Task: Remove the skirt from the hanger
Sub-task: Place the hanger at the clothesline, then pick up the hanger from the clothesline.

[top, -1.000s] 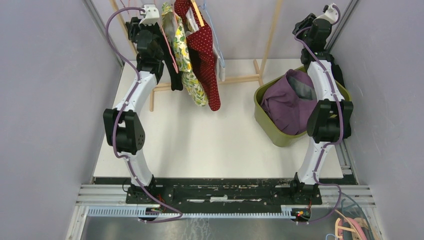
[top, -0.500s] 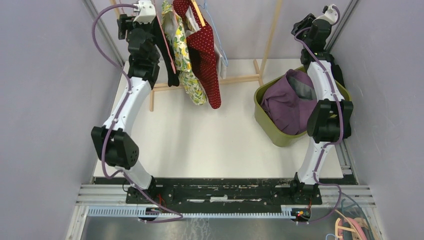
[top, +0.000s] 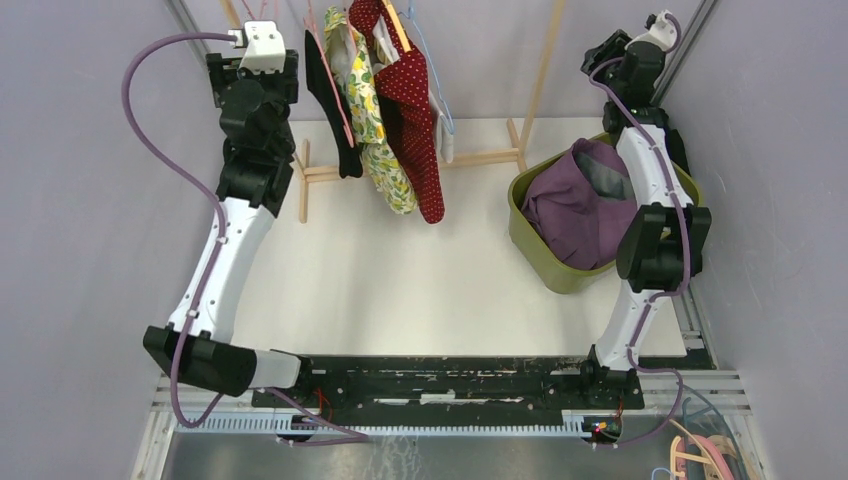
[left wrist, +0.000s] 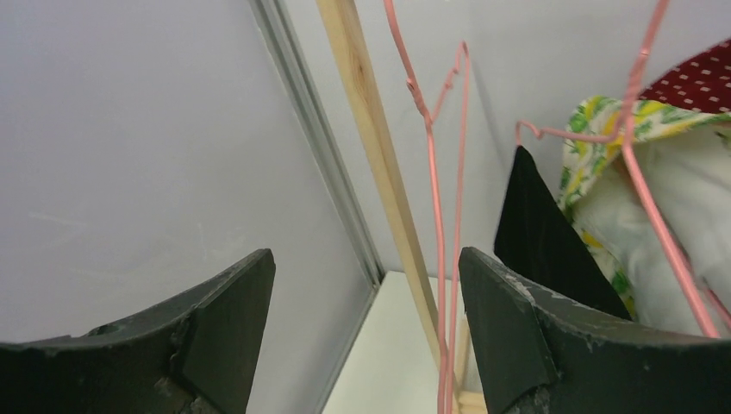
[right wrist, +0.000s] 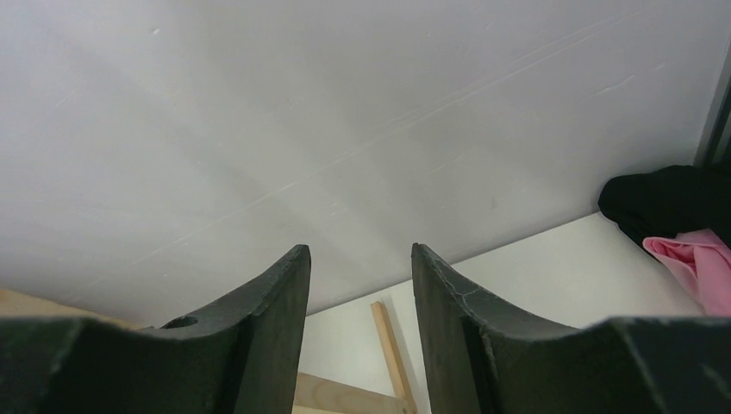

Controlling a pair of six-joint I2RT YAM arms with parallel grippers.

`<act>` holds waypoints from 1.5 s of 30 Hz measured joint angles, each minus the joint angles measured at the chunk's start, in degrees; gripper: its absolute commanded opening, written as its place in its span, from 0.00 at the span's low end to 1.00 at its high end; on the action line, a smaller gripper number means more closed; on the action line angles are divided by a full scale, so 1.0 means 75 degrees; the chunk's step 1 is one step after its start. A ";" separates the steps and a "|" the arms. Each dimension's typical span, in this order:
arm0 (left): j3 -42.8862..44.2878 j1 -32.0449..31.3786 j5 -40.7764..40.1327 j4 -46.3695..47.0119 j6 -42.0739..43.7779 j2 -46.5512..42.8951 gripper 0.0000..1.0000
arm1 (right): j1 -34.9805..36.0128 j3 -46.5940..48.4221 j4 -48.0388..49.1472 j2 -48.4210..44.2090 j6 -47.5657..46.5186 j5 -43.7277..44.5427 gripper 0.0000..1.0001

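**Left hand wide open beside the black skirt, not touching it**

The left hand (left wrist: 365, 269) is raised near the far left corner, beside the wooden rack (top: 541, 70). Its two fingers are far apart and hold nothing. The black skirt (top: 330, 108) hangs on a pink wire hanger (left wrist: 640, 147), just to the right of this hand and apart from it. In the left wrist view the skirt is beyond the right finger (left wrist: 509, 328), outside the gap between the fingers. Another thin pink wire (left wrist: 434, 198) crosses this gap, but it is farther back and no finger touches it.

To the right of the skirt hang a yellow flowered garment (top: 370, 115) and a red dotted garment (top: 412, 125).

The right hand (right wrist: 360, 259) is high at the far right corner and faces the wall. Its fingers are moderately apart and also empty, well apart from the skirt. Under the right arm, a green basket (top: 527, 238) with purple cloth (top: 572, 208) stands on the tabletop (top: 400, 285).
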 measured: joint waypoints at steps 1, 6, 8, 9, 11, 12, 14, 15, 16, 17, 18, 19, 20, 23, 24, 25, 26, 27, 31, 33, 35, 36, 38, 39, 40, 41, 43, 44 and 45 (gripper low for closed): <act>0.0003 -0.0003 0.0154 -0.0233 -0.0152 -0.0122 0.84 | 0.0000 -0.0012 -0.0012 -0.0050 0.0000 -0.0038 0.53; 0.0597 -0.0003 0.1169 -0.1323 -0.1180 -0.0385 0.84 | 0.0000 -0.0012 -0.0108 -0.0239 -0.0073 -0.0280 0.53; 0.0994 -0.0020 0.1568 -0.1545 -0.1635 -0.0300 0.83 | 0.0000 -0.0012 -0.0154 -0.0309 -0.0105 -0.0373 0.53; 0.1201 -0.0038 0.1731 -0.1594 -0.1848 -0.0219 0.82 | 0.0000 -0.0012 -0.0178 -0.0344 -0.0122 -0.0423 0.53; 0.1647 -0.0085 0.2028 -0.1635 -0.2226 0.0041 0.81 | 0.0000 -0.0012 -0.0210 -0.0420 -0.0152 -0.0490 0.53; 0.1813 -0.0102 0.2107 -0.1638 -0.2352 0.0181 0.80 | 0.0000 -0.0012 -0.0219 -0.0449 -0.0172 -0.0513 0.53; 0.2171 -0.0137 0.2276 -0.1620 -0.2634 0.0571 0.80 | 0.0000 -0.0012 -0.0219 -0.0493 -0.0210 -0.0574 0.53; 0.2291 -0.0154 0.2343 -0.1609 -0.2754 0.0764 0.79 | 0.0000 -0.0012 -0.0219 -0.0507 -0.0239 -0.0606 0.53; 0.2381 -0.0172 0.2396 -0.1603 -0.2859 0.0968 0.79 | 0.0000 -0.0012 -0.0221 -0.0516 -0.0271 -0.0621 0.53; 0.2454 -0.0172 0.2419 -0.1606 -0.2964 0.1172 0.79 | 0.0000 -0.0012 -0.0227 -0.0519 -0.0294 -0.0627 0.53; 0.2509 -0.0181 0.2422 -0.1603 -0.3051 0.1352 0.78 | 0.0000 -0.0012 -0.0236 -0.0519 -0.0315 -0.0629 0.53; 0.2579 -0.0187 0.2422 -0.1614 -0.3144 0.1565 0.78 | 0.0000 -0.0012 -0.0251 -0.0519 -0.0335 -0.0632 0.53; 0.2664 -0.0187 0.2422 -0.1626 -0.3220 0.1795 0.78 | 0.0000 -0.0012 -0.0271 -0.0519 -0.0347 -0.0632 0.53; 0.2964 -0.0187 0.2393 -0.1670 -0.3354 0.2410 0.77 | 0.0000 -0.0009 -0.0277 -0.0519 -0.0356 -0.0635 0.53; 0.3077 -0.0187 0.2381 -0.1667 -0.3372 0.2594 0.77 | 0.0000 -0.0009 -0.0280 -0.0519 -0.0353 -0.0635 0.53; 0.3153 -0.0187 0.2369 -0.1664 -0.3383 0.2713 0.77 | 0.0000 -0.0009 -0.0283 -0.0519 -0.0353 -0.0635 0.53; 0.3244 -0.0187 0.2349 -0.1658 -0.3386 0.2833 0.77 | 0.0000 -0.0006 -0.0283 -0.0519 -0.0353 -0.0638 0.53; 0.3305 -0.0187 0.2308 -0.1644 -0.3386 0.2914 0.77 | 0.0000 -0.0003 -0.0286 -0.0519 -0.0350 -0.0638 0.53; 0.3389 -0.0187 0.2095 -0.1492 -0.3357 0.2987 0.78 | 0.0000 0.0052 -0.0329 -0.0513 -0.0350 -0.0647 0.52; 0.3465 -0.0187 0.1970 -0.1396 -0.3284 0.3005 0.79 | 0.0000 0.0096 -0.0332 -0.0493 -0.0350 -0.0656 0.52; 0.3573 -0.0187 0.1839 -0.1241 -0.3203 0.3066 0.79 | 0.0000 0.0160 -0.0332 -0.0452 -0.0350 -0.0656 0.52; 0.3622 -0.0187 0.1781 -0.1183 -0.3153 0.3101 0.79 | 0.0000 0.0175 -0.0332 -0.0440 -0.0350 -0.0656 0.52; 0.3704 -0.0187 0.1693 -0.1061 -0.3066 0.3203 0.79 | 0.0000 0.0219 -0.0335 -0.0411 -0.0347 -0.0656 0.52; 0.3742 -0.0187 0.1632 -0.1020 -0.3013 0.3249 0.79 | 0.0000 0.0242 -0.0335 -0.0393 -0.0347 -0.0656 0.52; 0.3780 -0.0187 0.1580 -0.0959 -0.2946 0.3328 0.79 | 0.0000 0.0274 -0.0335 -0.0367 -0.0347 -0.0659 0.52; 0.3800 -0.0187 0.1501 -0.0901 -0.2873 0.3410 0.78 | 0.0000 0.0294 -0.0335 -0.0347 -0.0347 -0.0659 0.52; 0.3809 -0.0187 0.1384 -0.0868 -0.2751 0.3561 0.77 | 0.0000 0.0306 -0.0335 -0.0323 -0.0347 -0.0659 0.52; 0.3809 -0.0187 0.1320 -0.0857 -0.2699 0.3622 0.75 | 0.0000 0.0306 -0.0338 -0.0318 -0.0347 -0.0659 0.52; 0.3809 -0.0187 0.1233 -0.0851 -0.2640 0.3704 0.73 | 0.0000 0.0306 -0.0338 -0.0315 -0.0347 -0.0659 0.52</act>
